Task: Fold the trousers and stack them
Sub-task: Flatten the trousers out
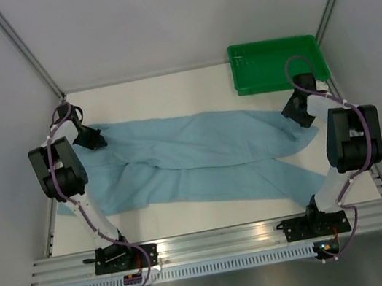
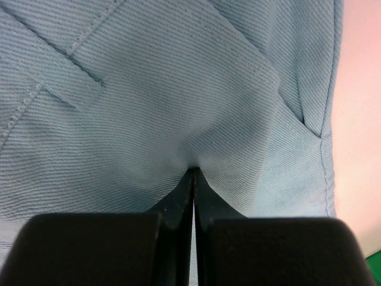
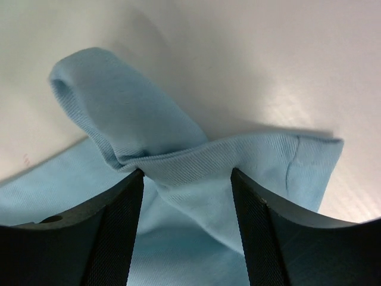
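Trousers [image 1: 199, 149] are pinched in the clenched left tool [image 2: 193, 171]; the right tool [image 3: 186, 174] gapes around a hem fold [image 3: 119, 116].

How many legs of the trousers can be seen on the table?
2. The far leg runs rightward and ends at the right claw. The near leg lies roughly alongside it, closer to the robot. Neither seems hidden.

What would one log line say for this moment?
left end effector: shut on trousers, waist end | right end effector: open astride leg end | green tray: far right
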Controlling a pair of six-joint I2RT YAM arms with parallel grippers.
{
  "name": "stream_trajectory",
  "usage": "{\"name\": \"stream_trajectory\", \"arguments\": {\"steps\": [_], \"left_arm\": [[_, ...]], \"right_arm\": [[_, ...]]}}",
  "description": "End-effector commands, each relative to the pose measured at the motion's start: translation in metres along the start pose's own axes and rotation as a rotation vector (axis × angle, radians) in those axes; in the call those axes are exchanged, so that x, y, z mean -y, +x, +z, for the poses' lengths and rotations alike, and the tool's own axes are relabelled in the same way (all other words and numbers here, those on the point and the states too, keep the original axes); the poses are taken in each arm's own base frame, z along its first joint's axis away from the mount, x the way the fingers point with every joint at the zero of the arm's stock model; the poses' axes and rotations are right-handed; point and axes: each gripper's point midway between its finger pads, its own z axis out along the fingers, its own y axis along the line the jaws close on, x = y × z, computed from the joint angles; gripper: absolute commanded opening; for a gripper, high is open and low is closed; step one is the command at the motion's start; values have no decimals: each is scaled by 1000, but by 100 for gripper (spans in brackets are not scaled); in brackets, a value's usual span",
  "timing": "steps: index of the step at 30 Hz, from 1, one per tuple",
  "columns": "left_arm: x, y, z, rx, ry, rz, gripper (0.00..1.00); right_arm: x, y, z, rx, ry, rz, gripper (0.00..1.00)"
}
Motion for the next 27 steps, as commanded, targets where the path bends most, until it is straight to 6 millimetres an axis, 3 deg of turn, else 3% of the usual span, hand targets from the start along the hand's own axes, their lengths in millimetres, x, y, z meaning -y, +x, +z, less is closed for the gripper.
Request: {"name": "stream_trajectory", "arguments": {"steps": [1, 6, 10, 14, 17, 19, 22, 23, 27], "left_arm": [[-14, -25, 16, 66, -51, -66, 2], [-16, -35, 14, 71, -33, -70, 2], [-16, -32, 14, 67, -25, -51, 2], [-12, -29, 14, 55, 8, -37, 2], [-14, -27, 14, 60, 12, -26, 2], [-15, -26, 13, 62, 12, -19, 2], [-16, -26, 12, 65, 13, -18, 2], [-16, -26, 11, 65, 13, -18, 2], [-16, -24, 12, 57, 15, -18, 2]], "right_arm": [[40, -35, -6, 88, 134, 128, 68], [47, -49, -25, 132, 83, 189, 68], [39, -74, -52, 205, 22, 200, 68], [10, -96, -78, 247, -134, 127, 64], [-2, -92, -84, 223, -196, 75, 60], [-6, -79, -79, 184, -213, 42, 59], [-4, -47, -55, 109, -237, 12, 57], [4, -27, -36, 50, -205, -3, 55], [24, 8, 8, -97, -85, -37, 50]]}}
